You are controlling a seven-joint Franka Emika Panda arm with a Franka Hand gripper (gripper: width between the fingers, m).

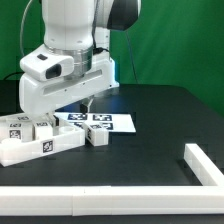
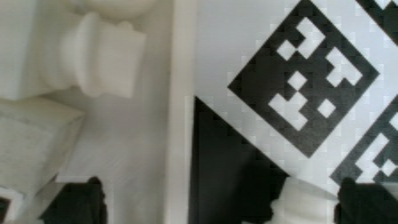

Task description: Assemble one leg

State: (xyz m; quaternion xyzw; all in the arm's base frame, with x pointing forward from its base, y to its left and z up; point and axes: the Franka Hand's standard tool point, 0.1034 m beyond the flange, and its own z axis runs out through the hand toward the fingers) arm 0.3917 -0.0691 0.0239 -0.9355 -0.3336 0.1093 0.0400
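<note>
A small white leg (image 1: pixel 97 137) with a black-and-white tag lies on the black table, just in front of the marker board (image 1: pixel 104 121). More white tagged parts (image 1: pixel 35 138) lie clustered at the exterior view's left. My gripper (image 1: pixel 86 103) hangs low over the gap between that cluster and the marker board, above and slightly behind the leg. In the wrist view my gripper (image 2: pixel 219 205) is open, with both dark fingertips (image 2: pixel 75 205) far apart. Between them lie a white part's edge (image 2: pixel 175 130) and a strip of black table. A large tag (image 2: pixel 317 72) fills one side.
A long white wall (image 1: pixel 90 204) runs along the table's front edge. A short white wall piece (image 1: pixel 205 163) stands at the exterior view's right. A green backdrop stands behind the table.
</note>
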